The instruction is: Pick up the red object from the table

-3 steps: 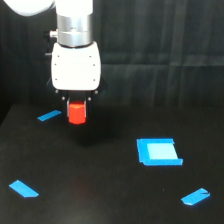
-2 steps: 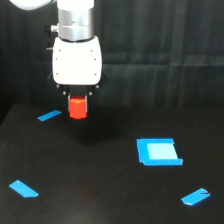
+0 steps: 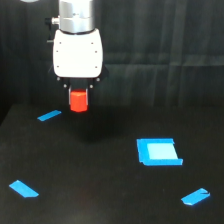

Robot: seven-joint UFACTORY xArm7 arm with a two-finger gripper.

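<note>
- Gripper (image 3: 78, 96): white housing on a silver wrist, upper left of the frame, pointing straight down; short dark fingers closed against the sides of the red object.
- Red object (image 3: 78, 100): small red-orange block, upper left of centre, directly beneath the gripper housing; top end tucked between the fingers, lower end hanging free.
- Clearance: red object apparently off the table (image 3: 100, 190), with black surface showing below its lower edge; faint darker patch beneath it, likely shadow; exact height not readable from this single view.
- Blue tape strip (image 3: 49, 116): left of the red object and slightly lower, flat on the table, apart from it.
- Blue square (image 3: 158, 151): right of centre, pale middle, well apart from the gripper.
- Further blue strips: one at lower left (image 3: 23, 188), one at lower right (image 3: 195, 196); both flat, both well away.
- Progress, as judged: grasp made and lift seemingly under way or done; the pick-up essentially accomplished.
- Remaining, as judged: little beyond keeping the hold secure; possible risk of slip, only the upper part of the block being pinched.
</note>
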